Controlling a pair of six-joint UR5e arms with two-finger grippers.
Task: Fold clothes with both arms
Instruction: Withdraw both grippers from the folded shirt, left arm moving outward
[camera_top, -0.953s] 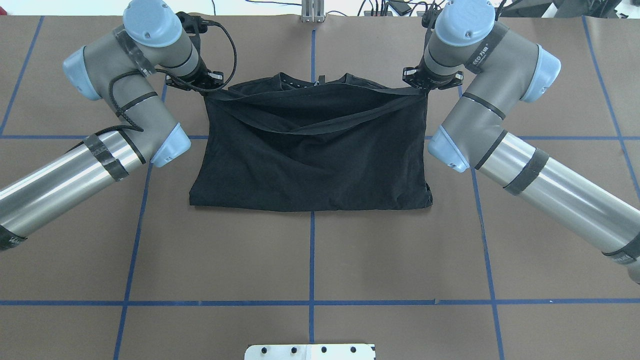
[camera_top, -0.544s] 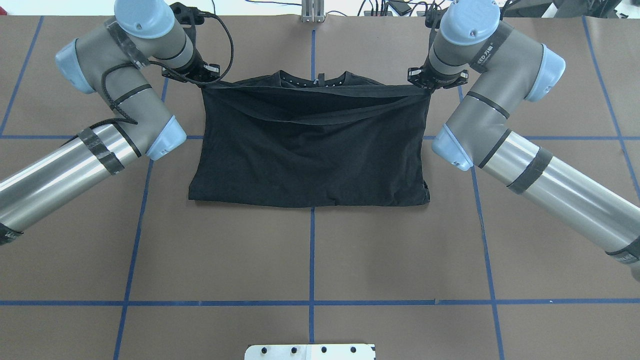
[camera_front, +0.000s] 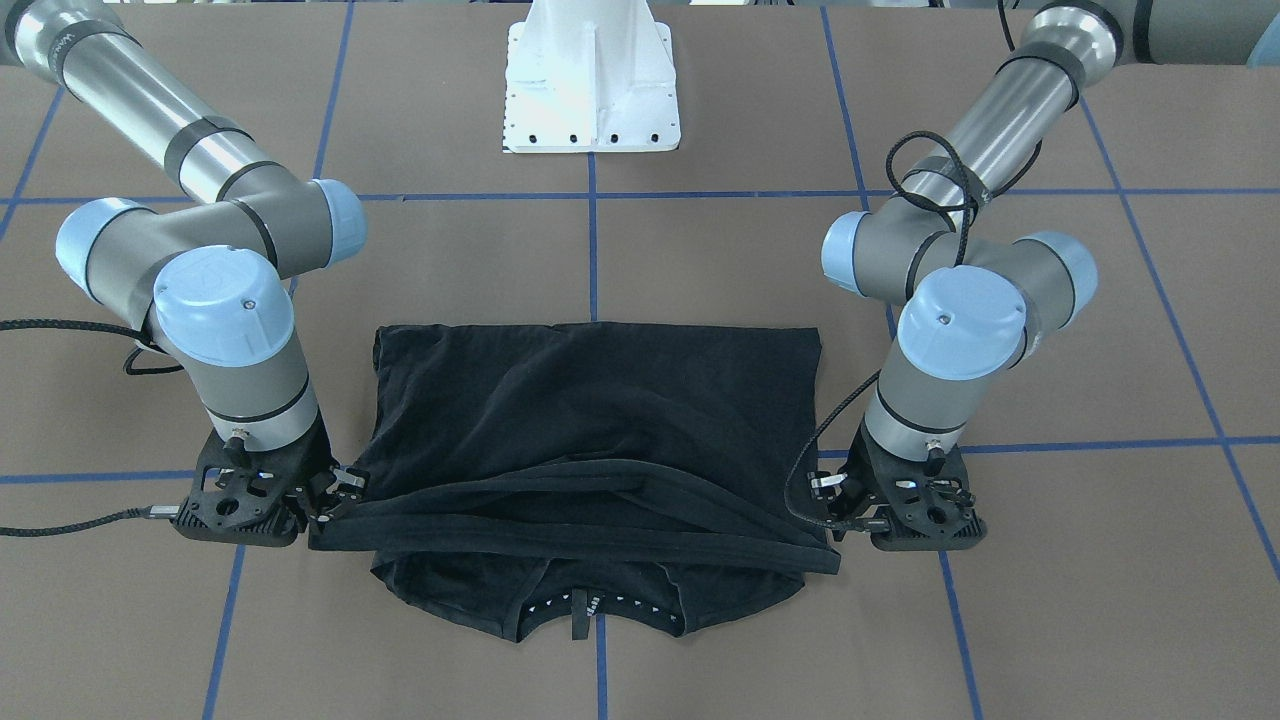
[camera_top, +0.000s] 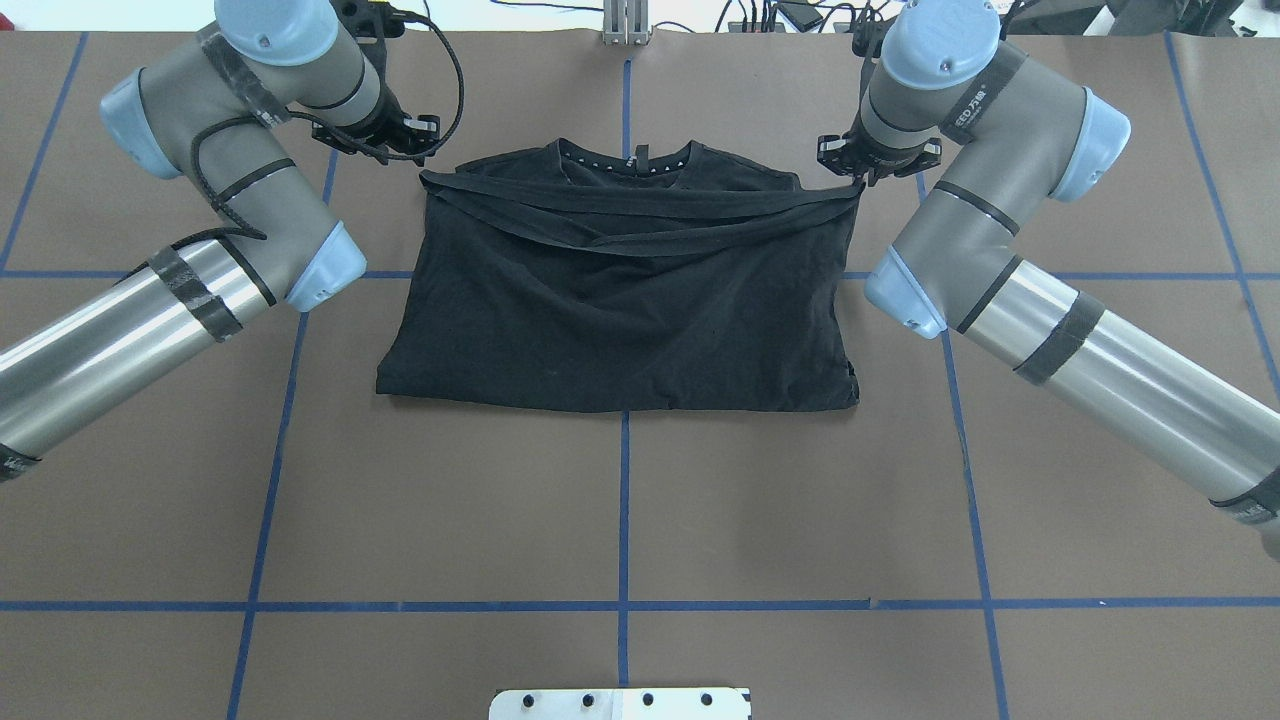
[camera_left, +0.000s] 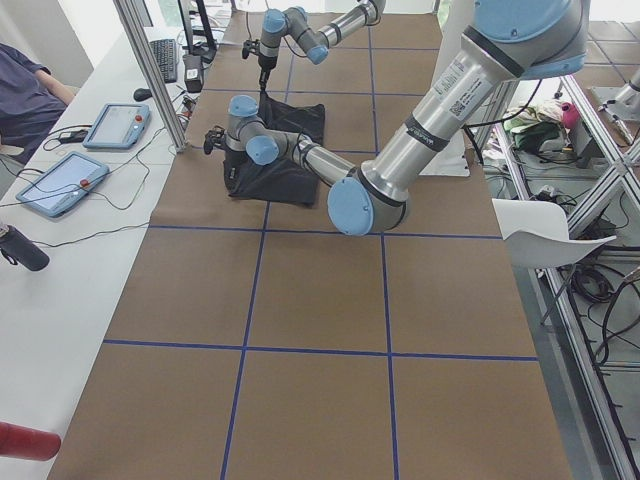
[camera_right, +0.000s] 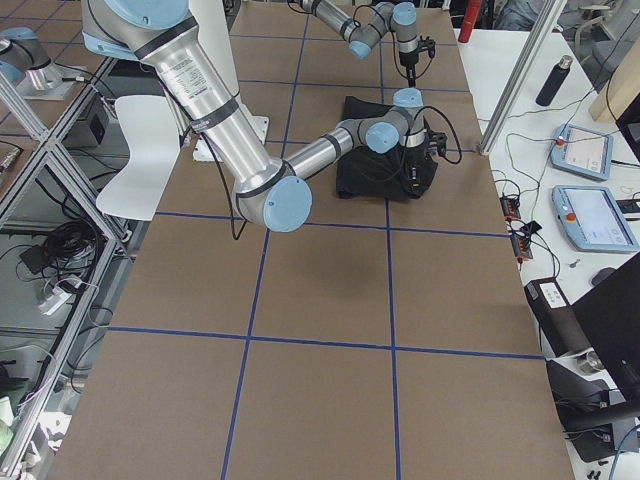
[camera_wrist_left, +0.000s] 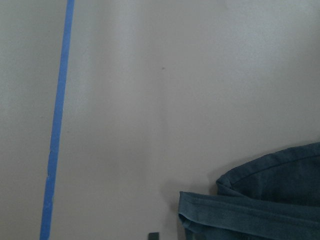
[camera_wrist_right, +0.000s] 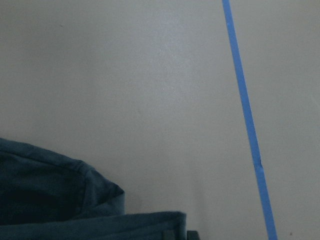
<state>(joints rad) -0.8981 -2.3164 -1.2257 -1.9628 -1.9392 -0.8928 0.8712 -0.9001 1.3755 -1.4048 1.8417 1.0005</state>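
The black T-shirt (camera_top: 620, 300) lies folded in half on the brown table, with its collar (camera_top: 630, 160) at the far edge and no logo showing. Its folded-over hem forms a loose band (camera_front: 580, 540) just short of the collar (camera_front: 580, 605). My right gripper (camera_top: 862, 172) (camera_front: 335, 495) is starting to open at the hem's right corner, close to the table. My left gripper (camera_top: 405, 138) (camera_front: 835, 500) is open and a little clear of the hem's left corner (camera_top: 428, 180). In the left wrist view that hem corner (camera_wrist_left: 250, 215) lies flat on the table.
Blue tape lines (camera_top: 622, 500) divide the brown table. The white pedestal base (camera_front: 590, 90) stands on the robot's side. A side bench holds tablets (camera_left: 60, 185), where a person (camera_left: 25, 90) sits, and there is a dark bottle (camera_right: 553, 80).
Both arms moved only a little, and the hem stayed near the collar. The left gripper let go of its corner and drew back outward, so the hem has sagged onto the shirt.
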